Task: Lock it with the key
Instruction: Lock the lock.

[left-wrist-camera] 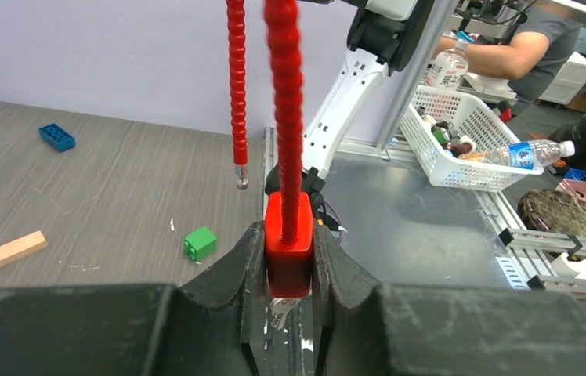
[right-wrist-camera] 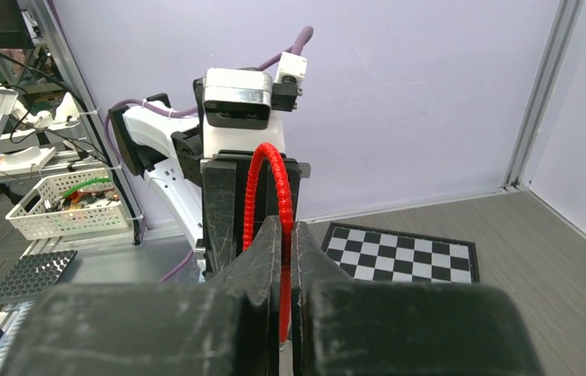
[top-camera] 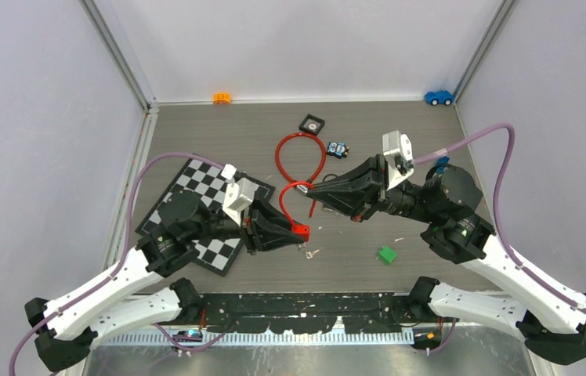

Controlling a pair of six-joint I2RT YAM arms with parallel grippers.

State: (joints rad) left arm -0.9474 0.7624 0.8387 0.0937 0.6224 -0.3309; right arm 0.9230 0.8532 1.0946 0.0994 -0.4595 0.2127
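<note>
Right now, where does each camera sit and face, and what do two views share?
Top external: above and behind, looking down at grey wood-grain table; both arms show.
Left wrist: rides the left arm, facing its left hand clamped on the red plastic lock body; right arm beyond.
Right wrist: rides the right arm, facing its right hand shut on the red ribbed cable; left arm beyond.
Shared: green toy brick, top and left wrist.

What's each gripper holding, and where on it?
Left gripper clamps the lock body by its sides; right gripper pinches the cable above its free end.
</note>
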